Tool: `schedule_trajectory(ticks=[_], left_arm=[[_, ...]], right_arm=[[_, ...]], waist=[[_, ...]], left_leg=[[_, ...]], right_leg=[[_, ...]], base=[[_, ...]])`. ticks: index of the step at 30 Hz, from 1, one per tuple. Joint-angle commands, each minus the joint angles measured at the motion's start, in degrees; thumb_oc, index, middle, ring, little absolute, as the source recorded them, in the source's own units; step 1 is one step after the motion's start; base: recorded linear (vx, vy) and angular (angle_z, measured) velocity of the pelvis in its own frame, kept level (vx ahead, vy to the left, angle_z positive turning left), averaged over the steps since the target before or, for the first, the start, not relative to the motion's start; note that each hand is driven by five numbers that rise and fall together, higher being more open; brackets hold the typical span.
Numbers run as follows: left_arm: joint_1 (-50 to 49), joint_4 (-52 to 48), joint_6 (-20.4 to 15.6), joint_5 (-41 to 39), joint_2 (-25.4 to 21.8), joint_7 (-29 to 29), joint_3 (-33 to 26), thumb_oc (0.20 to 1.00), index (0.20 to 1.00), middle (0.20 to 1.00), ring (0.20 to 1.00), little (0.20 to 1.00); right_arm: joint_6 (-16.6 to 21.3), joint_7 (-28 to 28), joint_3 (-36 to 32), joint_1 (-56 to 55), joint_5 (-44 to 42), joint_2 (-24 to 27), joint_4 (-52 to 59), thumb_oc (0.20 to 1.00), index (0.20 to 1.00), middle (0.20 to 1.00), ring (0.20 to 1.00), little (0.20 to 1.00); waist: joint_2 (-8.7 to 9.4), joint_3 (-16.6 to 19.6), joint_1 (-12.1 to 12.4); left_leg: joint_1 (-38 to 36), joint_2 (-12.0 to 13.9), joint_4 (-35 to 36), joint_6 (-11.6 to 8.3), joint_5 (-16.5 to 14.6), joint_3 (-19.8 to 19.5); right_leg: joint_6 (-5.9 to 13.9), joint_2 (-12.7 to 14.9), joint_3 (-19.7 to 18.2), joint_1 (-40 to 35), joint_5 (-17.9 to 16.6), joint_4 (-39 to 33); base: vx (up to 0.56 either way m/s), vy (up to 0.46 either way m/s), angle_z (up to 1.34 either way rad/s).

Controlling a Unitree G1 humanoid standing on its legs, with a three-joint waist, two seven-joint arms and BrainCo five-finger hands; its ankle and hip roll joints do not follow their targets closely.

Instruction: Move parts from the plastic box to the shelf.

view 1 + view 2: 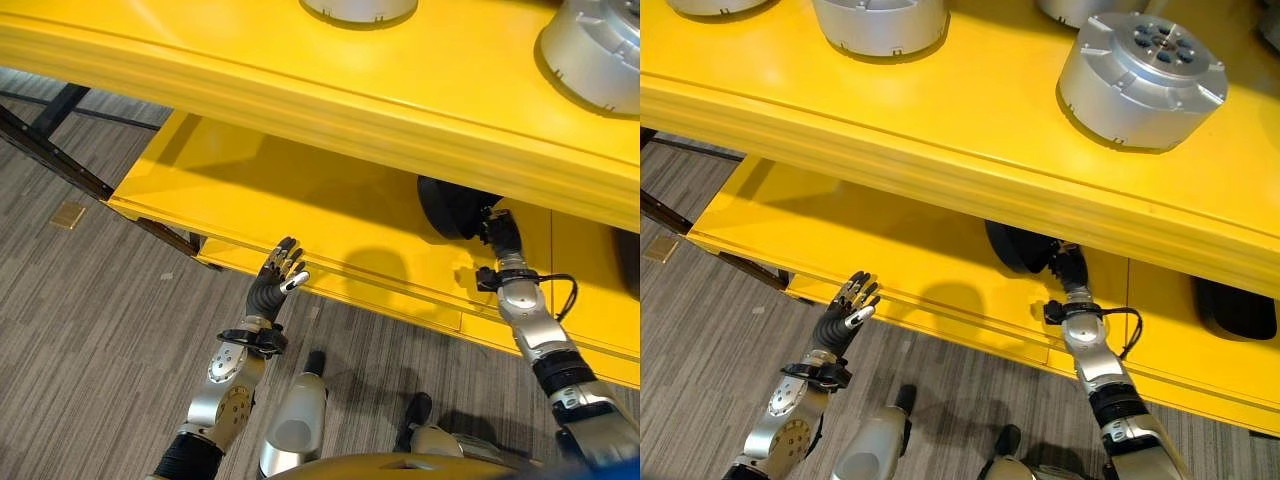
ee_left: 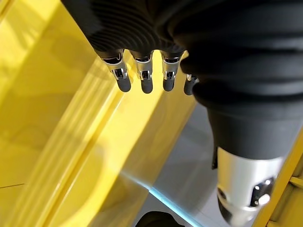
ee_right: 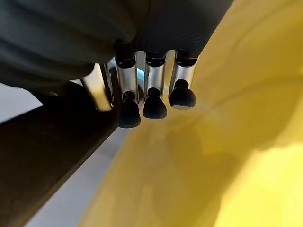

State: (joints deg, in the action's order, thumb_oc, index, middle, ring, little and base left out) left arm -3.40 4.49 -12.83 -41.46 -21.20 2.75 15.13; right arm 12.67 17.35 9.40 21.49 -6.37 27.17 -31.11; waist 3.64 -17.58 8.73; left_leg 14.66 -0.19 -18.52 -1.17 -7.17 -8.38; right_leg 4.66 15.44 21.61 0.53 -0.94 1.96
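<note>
Where right hand (image 1: 1068, 268) reaches under upper shelf (image 1: 940, 110), black part (image 1: 1015, 245) held tilted above lower shelf (image 1: 890, 250), against hand's fingers (image 3: 151, 101), which extend beside it. Silver parts (image 1: 1140, 70) noted on upper shelf, another dark part (image 1: 1235, 310) on lower shelf further right. Left hand (image 1: 278, 275) raised at lower shelf's front edge, fingers straight, holding nothing.

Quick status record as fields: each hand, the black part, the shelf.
left hand: open, empty, at the lower shelf's front edge
right hand: above the lower shelf, holding the black part
black part: in the right hand, above the lower shelf under the top shelf
top shelf: carries silver parts
lower shelf: yellow
</note>
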Motion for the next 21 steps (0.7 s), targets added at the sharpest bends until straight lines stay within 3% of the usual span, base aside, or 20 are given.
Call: schedule_trajectory(ticks=[1,14,21], left_arm=[[-0.9,-5.7,-3.2,0.0,-1.4,2.8,-0.2,1.000,1.000,1.000,1.000,1.000],[-0.7,-5.6,-2.7,-1.4,-4.0,5.0,2.1,1.000,1.000,1.000,1.000,1.000],[1.2,-5.9,-2.7,-1.8,-5.3,4.9,3.0,1.000,1.000,1.000,1.000,1.000]], right_arm=[[2.5,2.4,-2.1,7.1,0.3,4.6,-0.2,0.200,0.200,0.200,0.200,0.200],[1.0,1.2,4.0,19.1,3.3,13.1,-7.1,0.200,0.200,0.200,0.200,0.200],[0.5,1.6,5.7,23.8,5.0,17.6,-6.9,0.200,0.200,0.200,0.200,0.200]], waist=[[-0.57,2.3,0.2],[-1.34,0.1,-1.0],[-2.46,-1.3,-2.3]], left_leg=[[-3.1,4.3,4.7,-3.58,3.0,-0.5],[-2.2,5.1,1.4,-4.14,2.2,1.0],[3.8,5.6,-5.7,-4.35,0.4,0.9]], right_leg=[[3.70,3.2,-3.4,0.2,2.6,10.4],[3.23,2.9,-6.1,3.8,3.6,14.7],[2.73,3.5,-8.5,10.5,6.0,22.3]], base=[[-0.03,0.003,-0.05],[-0.04,0.007,-0.08],[-0.09,0.015,-0.11]])
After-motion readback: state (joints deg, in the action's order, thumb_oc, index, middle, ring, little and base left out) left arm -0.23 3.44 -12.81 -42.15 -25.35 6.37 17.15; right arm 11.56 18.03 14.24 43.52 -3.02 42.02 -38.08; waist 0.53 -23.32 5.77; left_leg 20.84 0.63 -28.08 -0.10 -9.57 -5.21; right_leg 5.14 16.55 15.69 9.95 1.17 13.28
